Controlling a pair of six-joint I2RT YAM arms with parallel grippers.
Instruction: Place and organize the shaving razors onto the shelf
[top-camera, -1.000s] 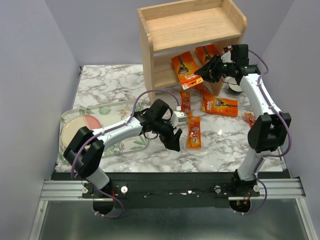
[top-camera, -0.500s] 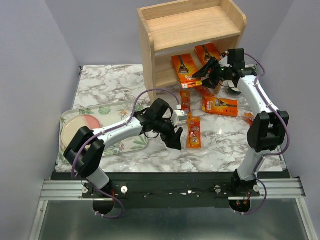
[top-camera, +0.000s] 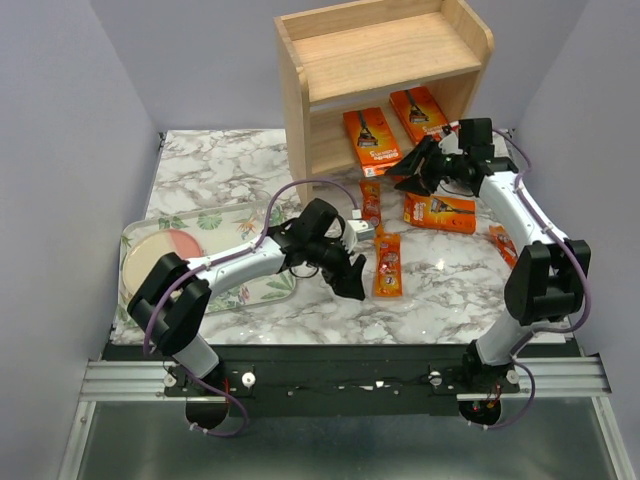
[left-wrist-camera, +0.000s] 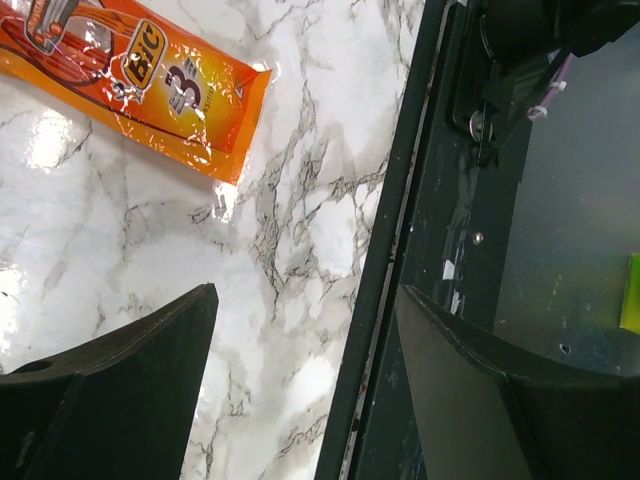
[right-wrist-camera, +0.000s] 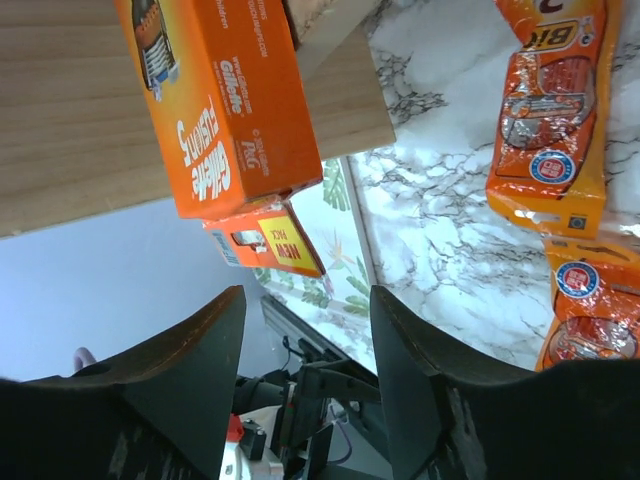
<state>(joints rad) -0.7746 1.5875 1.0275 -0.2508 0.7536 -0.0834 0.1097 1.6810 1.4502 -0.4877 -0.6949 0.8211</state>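
Your right gripper (top-camera: 408, 178) stands spread, and its fingers (right-wrist-camera: 170, 400) hold nothing. It is well above the table at the mouth of the shelf (top-camera: 298, 110). Just beyond it, two wide razor boxes lie flat on the lower tier, the left box (top-camera: 372, 138) and the right box (top-camera: 420, 108), side by side and a little askew. Flat is the steady way for them to rest, though I judge they need squaring before they look organized.

Your left gripper (top-camera: 348, 280) is also parted and carries nothing. It hovers low over the marble table (top-camera: 220, 165), just beside a narrow BIC pack (top-camera: 387, 262). That position suits taking this pack next.

By count, two razor packs are shelved and none sit on the top tier. Four show plainly on the marble:
- the narrow BIC pack
- a second narrow pack (top-camera: 371, 200)
- a wide card (top-camera: 440, 212)
- a small pack (top-camera: 503, 243) by your right arm

Something orange under the right fingers may be a fifth, but you cannot tell from here. Off to the left lies one leaf-print tray (top-camera: 215, 222) with one pink dish (top-camera: 165, 255) on it.
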